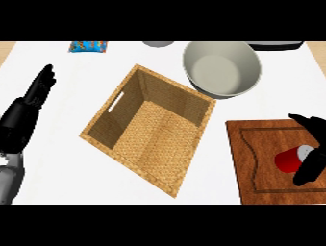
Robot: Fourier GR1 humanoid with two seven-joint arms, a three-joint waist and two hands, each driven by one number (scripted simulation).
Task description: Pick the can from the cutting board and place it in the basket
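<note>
A red can (291, 159) with a pale top lies on the wooden cutting board (265, 144) at the lower right. My right hand (324, 144) is around it: the thumb reaches down the can's right side and the fingers arch over its far side, partly curled but not closed on it. The woven basket (126, 144) stands tilted in the middle of the counter, with nothing inside. My left hand (25, 113) rests at the left edge, fingers straight and pointing up.
A large grey bowl (222, 67) sits just behind the basket's right corner. A blue snack packet (89, 46) lies at the back left, a grey round object (157, 43) at the back centre, and a dark object (275, 45) at the back right.
</note>
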